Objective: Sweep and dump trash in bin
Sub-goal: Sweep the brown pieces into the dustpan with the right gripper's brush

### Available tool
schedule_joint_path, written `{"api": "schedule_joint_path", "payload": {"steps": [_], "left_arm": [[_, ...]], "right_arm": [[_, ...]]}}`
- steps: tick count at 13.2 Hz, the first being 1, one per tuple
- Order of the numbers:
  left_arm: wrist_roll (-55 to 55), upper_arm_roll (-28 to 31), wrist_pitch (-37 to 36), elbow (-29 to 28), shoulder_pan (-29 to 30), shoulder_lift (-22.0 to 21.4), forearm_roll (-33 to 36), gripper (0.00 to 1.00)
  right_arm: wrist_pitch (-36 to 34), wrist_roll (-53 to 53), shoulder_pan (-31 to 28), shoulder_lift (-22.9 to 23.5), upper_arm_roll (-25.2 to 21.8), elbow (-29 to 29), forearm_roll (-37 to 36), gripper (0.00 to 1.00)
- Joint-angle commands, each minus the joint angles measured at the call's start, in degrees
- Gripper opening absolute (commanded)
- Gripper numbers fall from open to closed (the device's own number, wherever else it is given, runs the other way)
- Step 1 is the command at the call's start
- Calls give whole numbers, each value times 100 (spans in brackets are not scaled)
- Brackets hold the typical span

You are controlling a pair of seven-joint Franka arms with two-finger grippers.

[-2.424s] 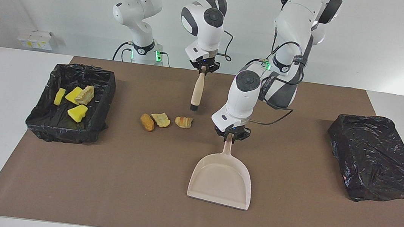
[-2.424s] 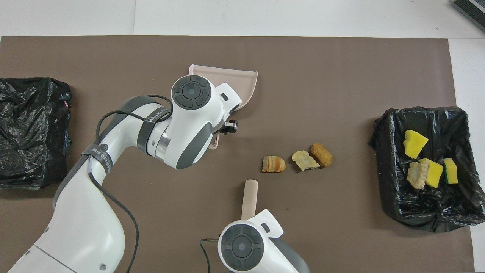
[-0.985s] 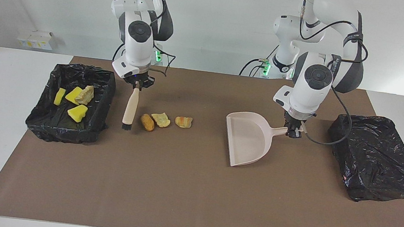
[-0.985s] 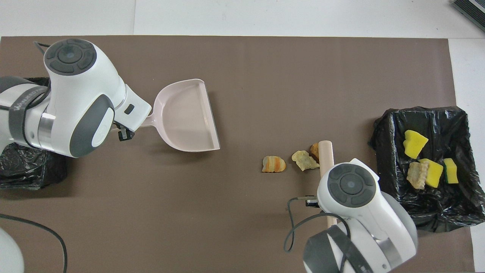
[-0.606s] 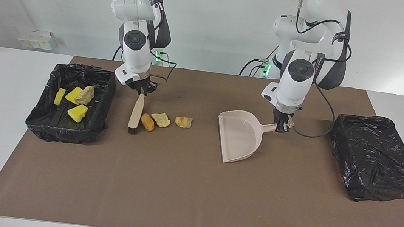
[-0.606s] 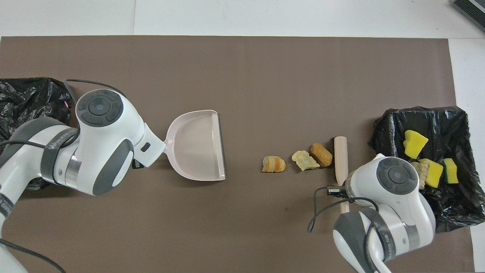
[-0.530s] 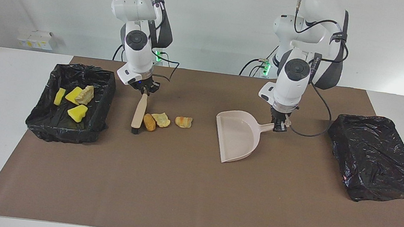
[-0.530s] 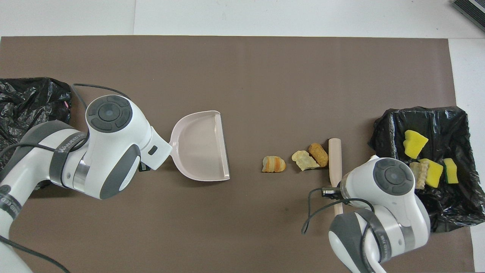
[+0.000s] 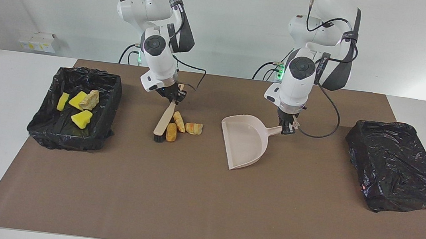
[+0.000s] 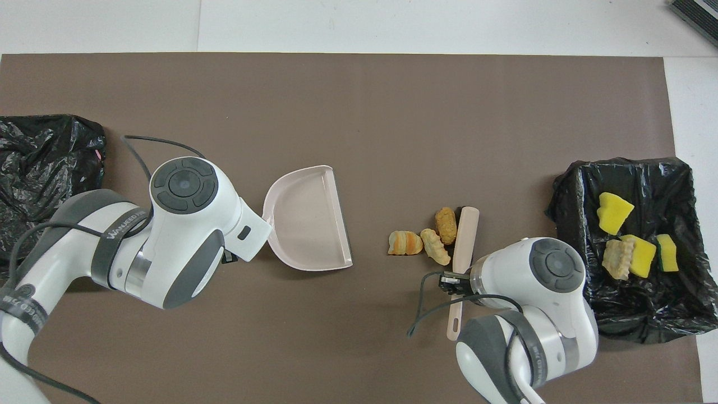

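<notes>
where brush (image 9: 164, 120) meets trash (image 9: 172, 131): bare mat (image 9: 204, 198)

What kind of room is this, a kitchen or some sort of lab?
Most likely a robot test lab: two white arms stand at a bare table with a brown mat, sweeping trash toward a dustpan, bag-lined bins at each end.

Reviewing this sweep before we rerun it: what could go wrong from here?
1. The brush touches only two of the three loose pieces; they could roll past its tip and scatter.
2. The gap of bare mat to the dustpan is wide, so the pieces may stop short of its lip.
3. The left gripper holds the dustpan by the handle end only; a hard push from the brush in the right gripper could twist it.
</notes>
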Motion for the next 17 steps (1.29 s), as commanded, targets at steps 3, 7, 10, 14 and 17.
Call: {"api": "schedule_joint_path", "payload": {"steps": [3,7,10,14,17], "left_arm": [[118,53,225,-389,-205,-306,-22,0],[311,53,463,-450,-205,-297,-250,0],[338,61,506,-363,-126,-245,-627,0],[838,88,876,-214,287,-122,-1243,0],[708,105,683,-196,454,-174,-1244,0]], "right_arm": [[68,59,782,772,21,814,583,0],[77,50,1406,1441,21,1808,1410,0],[77,85,1643,1504,30,2047,1745,0],[-342,67,1698,1136,-40,2091,1605,0],[-1317,68,1234,767,-76,2179,651,0]]}}
